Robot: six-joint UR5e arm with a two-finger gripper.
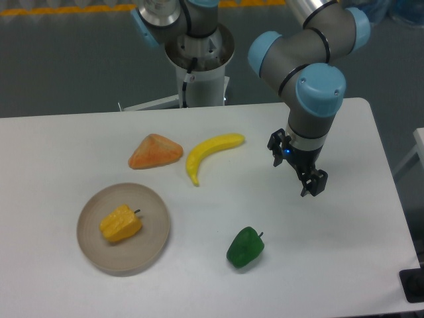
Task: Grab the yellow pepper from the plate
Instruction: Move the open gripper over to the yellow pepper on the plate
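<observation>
Yellow pepper (120, 223): lies on its side on the plate (153, 238), near left of the bench (344, 252).
Risk: claw (296, 163) must cross past the green pepper (245, 247) and banana (211, 152); a low path could knock them.
Arm: elbow bent, wrist pointing down, far right.
Claw: fingers apart, holding nothing.

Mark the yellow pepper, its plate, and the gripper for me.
small ribbed yellow pepper (120, 224): fixed camera, middle of its body.
round shallow beige plate (152, 228): fixed camera, bare surface right of the pepper.
black two-finger gripper (313, 187): fixed camera, at the fingertips, above bare table.
</observation>
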